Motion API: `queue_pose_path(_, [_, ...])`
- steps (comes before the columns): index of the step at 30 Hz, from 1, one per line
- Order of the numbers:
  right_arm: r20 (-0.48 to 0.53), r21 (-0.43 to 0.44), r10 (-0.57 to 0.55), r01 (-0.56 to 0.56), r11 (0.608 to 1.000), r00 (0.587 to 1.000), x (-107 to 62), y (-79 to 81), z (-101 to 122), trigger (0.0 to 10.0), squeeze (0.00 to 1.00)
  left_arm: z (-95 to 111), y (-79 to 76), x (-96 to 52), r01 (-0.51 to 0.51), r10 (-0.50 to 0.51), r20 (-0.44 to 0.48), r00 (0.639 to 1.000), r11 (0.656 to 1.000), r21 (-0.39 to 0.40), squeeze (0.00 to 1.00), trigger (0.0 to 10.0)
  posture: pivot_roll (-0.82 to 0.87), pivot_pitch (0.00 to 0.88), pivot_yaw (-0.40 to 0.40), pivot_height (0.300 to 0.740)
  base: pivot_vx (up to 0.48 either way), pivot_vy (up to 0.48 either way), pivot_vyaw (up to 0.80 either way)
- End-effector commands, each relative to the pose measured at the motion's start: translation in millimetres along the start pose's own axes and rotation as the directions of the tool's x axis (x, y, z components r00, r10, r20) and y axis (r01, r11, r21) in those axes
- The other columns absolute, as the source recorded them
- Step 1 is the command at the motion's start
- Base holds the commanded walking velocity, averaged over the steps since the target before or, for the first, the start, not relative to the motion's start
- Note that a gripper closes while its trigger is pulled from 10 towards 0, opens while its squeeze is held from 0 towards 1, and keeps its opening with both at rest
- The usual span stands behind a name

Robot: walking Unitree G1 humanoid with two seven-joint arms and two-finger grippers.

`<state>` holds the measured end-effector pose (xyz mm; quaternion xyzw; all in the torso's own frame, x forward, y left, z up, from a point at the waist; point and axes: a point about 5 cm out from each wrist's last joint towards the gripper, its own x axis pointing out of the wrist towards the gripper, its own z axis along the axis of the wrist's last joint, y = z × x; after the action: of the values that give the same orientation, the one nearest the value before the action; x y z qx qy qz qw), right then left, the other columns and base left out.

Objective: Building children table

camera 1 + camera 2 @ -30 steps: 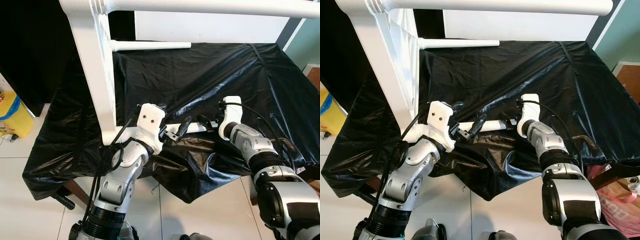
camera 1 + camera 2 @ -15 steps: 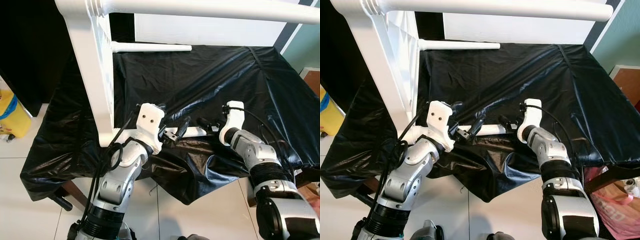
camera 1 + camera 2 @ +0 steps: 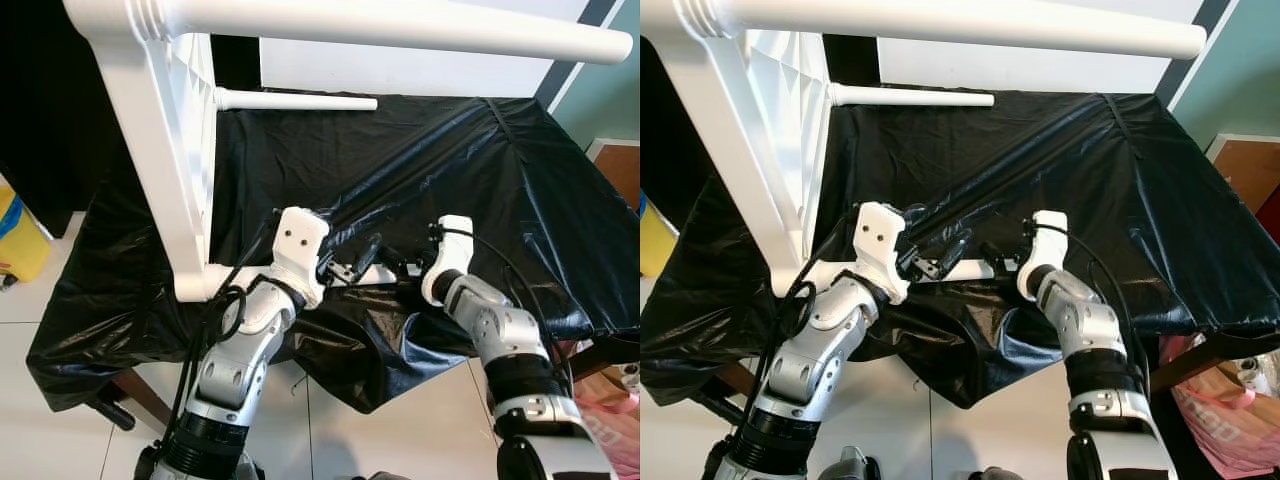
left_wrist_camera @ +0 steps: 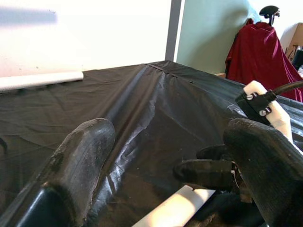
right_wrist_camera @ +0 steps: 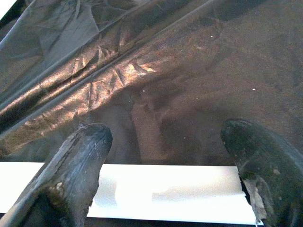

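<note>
A short white rod point(image 3: 962, 270) lies on the black plastic sheet point(image 3: 420, 150) near the table's front edge. My left gripper point(image 3: 358, 264) stands open over the rod's left part; the rod point(image 4: 174, 209) shows low between its fingers point(image 4: 85, 156). My right gripper point(image 3: 997, 257) faces it from the right, open, with the rod point(image 5: 156, 194) lying across between its fingers point(image 5: 80, 161). The two grippers' tips are a short way apart. A big white table frame point(image 3: 165, 180) stands at the left, its bar point(image 3: 400, 25) running across the top.
A second white rod point(image 3: 300, 101) lies at the back of the sheet, joined to the frame. The sheet hangs in folds over the front edge. A yellow container point(image 3: 15, 240) sits on the tiled floor at the left. A red cloth point(image 4: 265, 47) hangs in the background.
The camera has shifted, moving the frame in view. My right gripper has slid a little left along the rod, closer to the left gripper. The left gripper has stayed put.
</note>
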<state>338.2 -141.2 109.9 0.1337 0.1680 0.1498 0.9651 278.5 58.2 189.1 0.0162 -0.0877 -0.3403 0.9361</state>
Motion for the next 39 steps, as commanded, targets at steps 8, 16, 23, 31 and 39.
queue_pose_path(8, [0.278,-0.213,-0.081,0.143,0.967,0.957,-16.7,-10.1,11.4,10.0,0.00,-4.1,1.1,-2.2,-0.008,0.008,-0.028,1.000,1.000,-0.001,0.00,10.0,0.05,0.086,-0.102,0.740,0.000,0.000,0.00])
queue_pose_path(16, [0.545,-0.267,-0.054,0.234,0.935,0.837,-50.3,-2.4,42.2,10.0,0.00,-24.7,16.4,-6.2,-0.132,0.140,-0.081,0.987,0.986,0.097,0.00,10.0,0.04,0.082,-0.095,0.740,0.000,0.000,0.00])
queue_pose_path(23, [0.582,-0.294,-0.051,0.268,0.918,0.812,-56.3,2.8,38.5,10.0,0.00,-36.0,25.5,-10.8,-0.213,0.227,-0.098,0.969,0.967,0.138,0.00,10.0,0.04,0.074,-0.095,0.740,0.000,0.000,0.00])
queue_pose_path(31, [0.610,-0.262,-0.087,0.304,0.916,0.787,-63.6,7.8,13.3,10.0,0.00,-44.5,39.2,-23.2,-0.408,0.409,0.009,0.913,0.908,0.092,0.00,10.0,0.02,0.068,-0.082,0.740,0.000,0.000,0.00])
queue_pose_path(39, [0.610,-0.255,-0.073,0.283,0.925,0.789,-62.1,15.5,0.8,10.0,0.30,-53.1,30.8,-29.4,-0.437,0.437,0.060,0.898,0.899,-0.004,0.00,10.0,0.02,0.039,-0.071,0.740,0.000,0.000,0.00])
